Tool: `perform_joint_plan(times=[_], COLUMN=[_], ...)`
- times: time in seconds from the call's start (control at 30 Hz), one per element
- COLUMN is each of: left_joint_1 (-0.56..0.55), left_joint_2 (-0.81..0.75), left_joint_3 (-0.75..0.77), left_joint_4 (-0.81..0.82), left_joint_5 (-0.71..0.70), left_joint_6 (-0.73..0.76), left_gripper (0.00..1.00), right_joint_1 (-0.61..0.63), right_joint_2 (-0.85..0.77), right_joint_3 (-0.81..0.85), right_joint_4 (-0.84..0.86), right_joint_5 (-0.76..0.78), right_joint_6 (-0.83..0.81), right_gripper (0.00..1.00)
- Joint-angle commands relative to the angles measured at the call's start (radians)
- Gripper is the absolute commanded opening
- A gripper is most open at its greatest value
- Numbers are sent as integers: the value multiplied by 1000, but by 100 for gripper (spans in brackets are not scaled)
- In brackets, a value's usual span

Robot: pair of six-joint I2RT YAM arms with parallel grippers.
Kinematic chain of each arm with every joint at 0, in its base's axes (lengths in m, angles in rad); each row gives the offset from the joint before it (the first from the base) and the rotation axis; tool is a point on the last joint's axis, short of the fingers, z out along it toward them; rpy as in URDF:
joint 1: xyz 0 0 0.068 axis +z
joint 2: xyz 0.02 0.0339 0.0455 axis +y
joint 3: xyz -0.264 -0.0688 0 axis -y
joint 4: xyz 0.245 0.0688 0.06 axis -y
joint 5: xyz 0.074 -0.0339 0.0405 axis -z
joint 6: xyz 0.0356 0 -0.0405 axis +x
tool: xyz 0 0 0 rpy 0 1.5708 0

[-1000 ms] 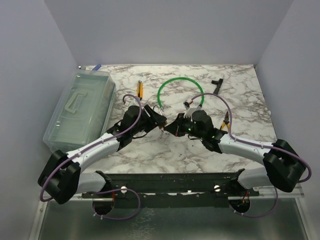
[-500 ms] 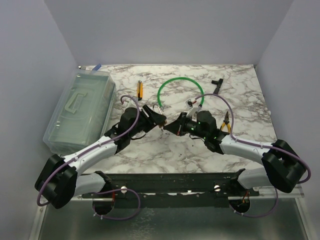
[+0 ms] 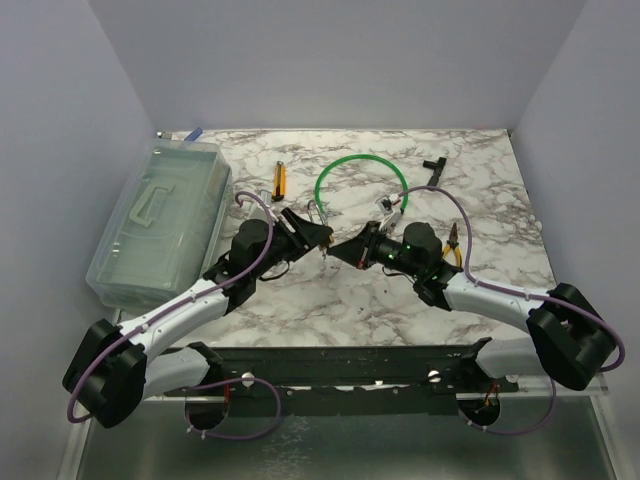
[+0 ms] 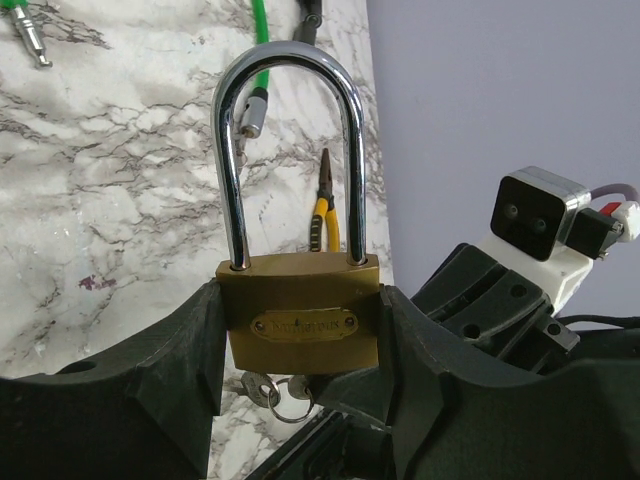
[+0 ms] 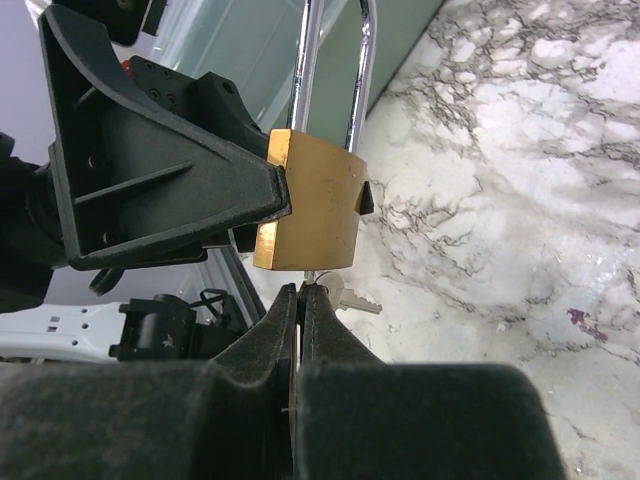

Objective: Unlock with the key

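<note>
Brass padlock (image 4: 300,325) sat upright, clamped by its sides between left gripper (image 4: 300,350) fingers (image 4: 190,350), half-spread around the body, shackle (image 4: 290,150) down in both holes, over marble table (image 4: 110,200). Right gripper (image 5: 300,292) was squeezed tight, tips pinching key (image 5: 312,277) right at padlock's underside; couldn't tell how deep it sat. Second key (image 5: 352,298) dangled beside it

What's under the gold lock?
The right tool is pinched shut on the key just under the padlock, which the left tool holds. Beside it hangs another key. The keyhole and the key's tip are covered.
</note>
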Motion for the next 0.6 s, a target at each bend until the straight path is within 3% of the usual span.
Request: perform_joint_plan(times=[0.0, 0.57], left_joint_1=[-25, -25], left_joint_2=[-61, -83], left_joint_3=[-1, -28], left_joint_4=[229, 346], left_joint_5=[147, 161], left_joint_6=[-36, -43], left_gripper=[0, 0], right_joint_1=[0, -10], right_joint_2=[-5, 3], right_joint_3=[-16, -20], right_joint_4=[108, 192], right_joint_5=[-68, -126], right_joint_6=[24, 54], right_gripper=[0, 0])
